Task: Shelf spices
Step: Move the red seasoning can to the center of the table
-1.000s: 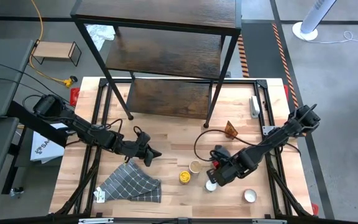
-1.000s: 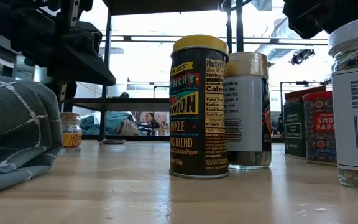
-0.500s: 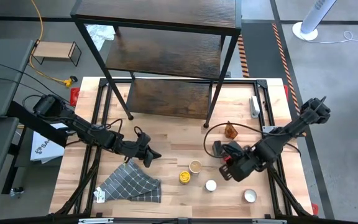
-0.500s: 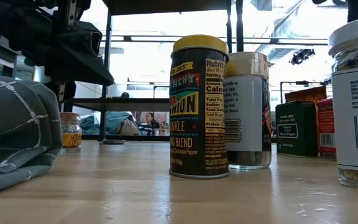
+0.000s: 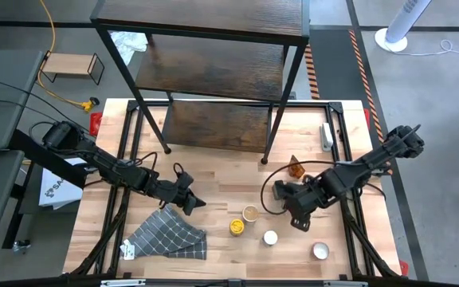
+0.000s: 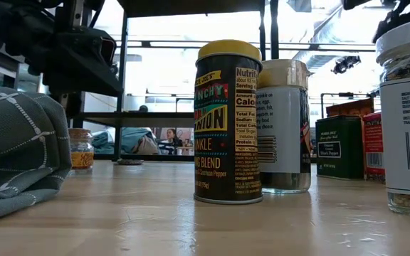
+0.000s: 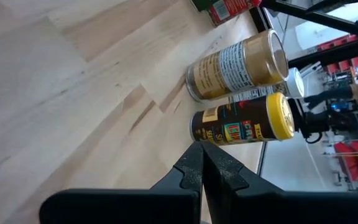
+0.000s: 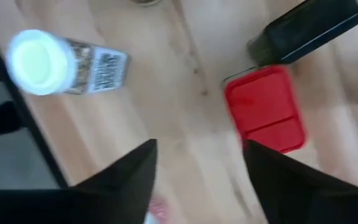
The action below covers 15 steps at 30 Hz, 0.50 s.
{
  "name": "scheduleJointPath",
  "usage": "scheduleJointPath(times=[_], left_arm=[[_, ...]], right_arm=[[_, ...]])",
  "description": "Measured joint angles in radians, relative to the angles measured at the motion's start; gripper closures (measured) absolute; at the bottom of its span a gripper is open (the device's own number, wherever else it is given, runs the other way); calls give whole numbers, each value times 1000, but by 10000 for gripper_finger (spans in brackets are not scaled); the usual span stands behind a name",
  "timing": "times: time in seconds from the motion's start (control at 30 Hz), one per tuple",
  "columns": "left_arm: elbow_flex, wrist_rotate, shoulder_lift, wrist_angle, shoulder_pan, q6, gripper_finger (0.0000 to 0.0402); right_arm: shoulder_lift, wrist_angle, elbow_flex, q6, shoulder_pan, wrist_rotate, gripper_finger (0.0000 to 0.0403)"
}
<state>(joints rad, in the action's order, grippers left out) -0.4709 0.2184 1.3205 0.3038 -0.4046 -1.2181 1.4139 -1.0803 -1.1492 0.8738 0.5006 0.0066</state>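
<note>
Several spices stand upright on the wooden table: a yellow-lidded jar, a tan-lidded jar, a white-lidded jar and an amber bottle. Another white lid shows near the front. A red-lidded tin and a dark green tin stand under my right gripper. That gripper is open and empty above the table, the red tin beyond its fingers. My left gripper is shut and empty beside the grey checked cloth. The dark shelf stands at the far side.
The shelf's black legs stand on the table's far half. A black cable loops near the amber bottle. A small light-wood stand sits off the table at the far left. The yellow-lidded and tan-lidded jars stand between the two grippers.
My right gripper has gone from over the white-lidded jar toward the table's far edge and a little right, and now stands over the tins. In the low view the red-lidded tin has shifted from in front of the green tin to beside it, farther back.
</note>
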Motion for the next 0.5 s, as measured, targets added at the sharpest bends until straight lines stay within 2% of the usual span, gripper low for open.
scheduleJointPath(times=[0.1,0.2,0.5], left_arm=[[0,4,0,9,-2,-30,401],[0,9,0,53,-2,-33,401],[0,61,0,189,-2,-3,401]], right_arm=[[0,-34,0,-76,-17,22,111],[0,-53,12,-140,-28,64,87],[1,-1,115,-219,-51,97,72]])
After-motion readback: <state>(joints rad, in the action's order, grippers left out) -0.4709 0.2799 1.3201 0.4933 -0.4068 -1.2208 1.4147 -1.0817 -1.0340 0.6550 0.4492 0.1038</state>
